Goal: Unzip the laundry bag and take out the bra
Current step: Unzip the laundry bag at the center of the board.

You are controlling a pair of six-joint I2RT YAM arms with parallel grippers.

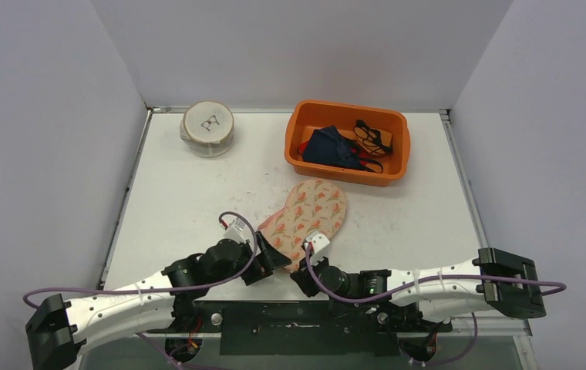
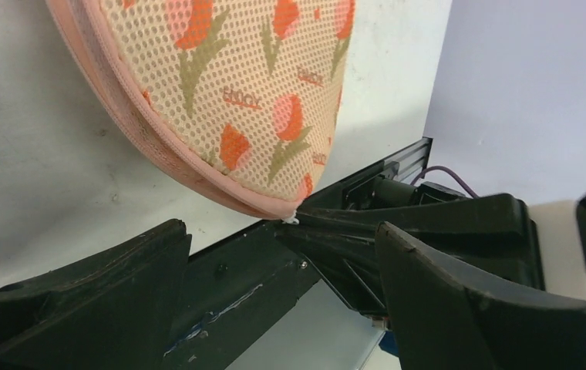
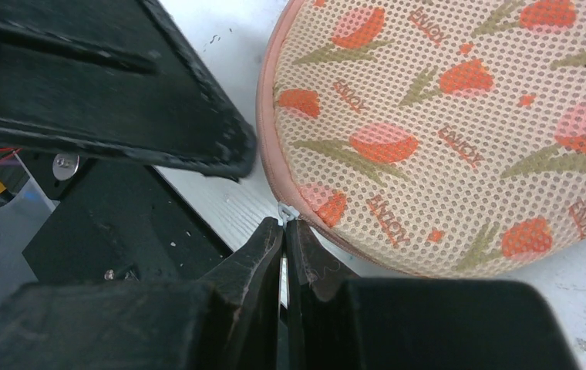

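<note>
While the right gripper is clenched on the small white zipper pull at the near tip of the peach tulip-print mesh laundry bag, whose long axis runs away rightward across the white table, the left gripper gapes empty just left of it.

Orange tub at the table's far edge, dark blue cloth inside; round white container to its left
</note>
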